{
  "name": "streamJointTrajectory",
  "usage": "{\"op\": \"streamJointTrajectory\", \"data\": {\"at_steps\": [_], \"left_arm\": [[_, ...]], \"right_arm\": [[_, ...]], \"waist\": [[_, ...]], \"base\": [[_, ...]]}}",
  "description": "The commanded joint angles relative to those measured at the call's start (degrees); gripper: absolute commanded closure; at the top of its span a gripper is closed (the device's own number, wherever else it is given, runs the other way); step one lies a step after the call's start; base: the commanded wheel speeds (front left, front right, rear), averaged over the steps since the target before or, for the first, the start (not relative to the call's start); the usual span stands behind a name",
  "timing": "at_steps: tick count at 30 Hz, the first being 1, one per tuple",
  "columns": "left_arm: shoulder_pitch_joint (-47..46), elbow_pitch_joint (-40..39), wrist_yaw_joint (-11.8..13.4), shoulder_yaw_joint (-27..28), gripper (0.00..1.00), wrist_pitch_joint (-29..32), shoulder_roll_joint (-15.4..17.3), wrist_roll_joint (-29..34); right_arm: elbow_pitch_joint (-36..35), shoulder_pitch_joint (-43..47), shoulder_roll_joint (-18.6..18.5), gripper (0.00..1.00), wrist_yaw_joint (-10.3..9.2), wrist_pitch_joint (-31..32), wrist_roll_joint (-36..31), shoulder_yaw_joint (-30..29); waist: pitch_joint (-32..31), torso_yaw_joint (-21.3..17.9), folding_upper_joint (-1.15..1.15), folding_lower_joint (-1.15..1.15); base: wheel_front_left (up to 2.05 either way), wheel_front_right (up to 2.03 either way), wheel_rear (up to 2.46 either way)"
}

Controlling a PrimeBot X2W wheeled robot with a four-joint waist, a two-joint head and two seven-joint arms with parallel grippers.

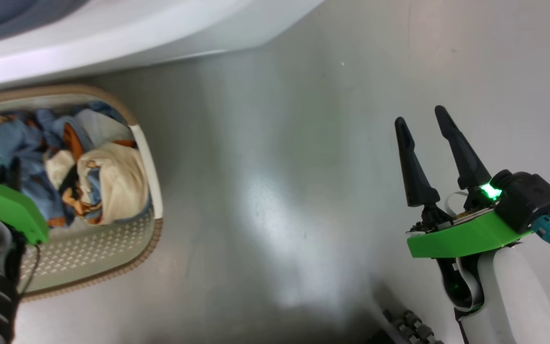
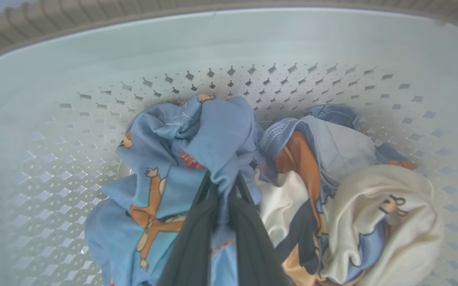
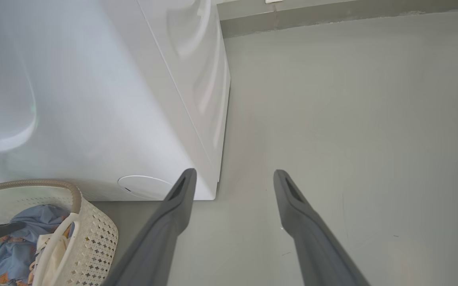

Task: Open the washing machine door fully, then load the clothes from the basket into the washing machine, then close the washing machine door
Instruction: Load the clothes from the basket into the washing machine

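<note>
1. The washing machine (image 3: 94, 99) is a big white box on the grey floor (image 1: 303, 191). Its lower front runs across the top of the head view. The door is not plainly in view, so I cannot tell whether it is fully open.
2. The basket (image 1: 148, 157) sits on the floor just in front of the machine's base, probably placed there so each load has only a short way to travel.
3. The clothes (image 2: 165, 159) lie heaped inside the basket. The light blue printed fabric is bunched on one side and the cream cloth (image 2: 384, 206) touches it on the other (the two look tangled together, so one pull may drag both).
4. The left gripper (image 2: 222, 176) reaches down into the basket. Its fingers are drawn nearly together with a fold of the blue fabric pinched between them, taken at the top of the heap. Judging by this, the loading step is at the grasp and the lift is not yet made.
5. The right gripper (image 1: 419, 114) hangs over bare floor, well apart from the basket. Its fingers are spread wide and hold nothing — most likely parked out of the way.
</note>
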Motion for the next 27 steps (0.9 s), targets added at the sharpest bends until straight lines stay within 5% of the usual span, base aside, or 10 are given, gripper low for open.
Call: {"op": "streamJointTrajectory", "data": {"at_steps": [1, 9, 27], "left_arm": [[3.3, -1.1, -0.1, 0.2, 1.00, -0.6, 2.1, -1.1], [8.6, -9.5, -0.1, -0.5, 1.00, -0.8, 0.0, -3.5], [23.3, -29.3, 2.7, 5.5, 1.00, -0.8, -6.6, 1.9]], "right_arm": [[-0.9, 1.4, 0.2, 0.00, 0.17, -0.3, -0.5, 0.9], [-0.3, 2.7, 0.2, 0.00, 0.17, -0.3, -2.2, -0.7], [0.3, 6.4, 0.2, 0.00, 0.17, -0.3, -4.6, -2.8]], "waist": [[-2.5, 1.8, 0.00, 0.00], [-7.7, 4.6, 0.00, 0.00], [-18.5, 8.0, 0.00, 0.00]], "base": [[0.00, 0.00, 0.00], [0.00, 0.00, 0.00], [0.00, 0.00, 0.00]]}}
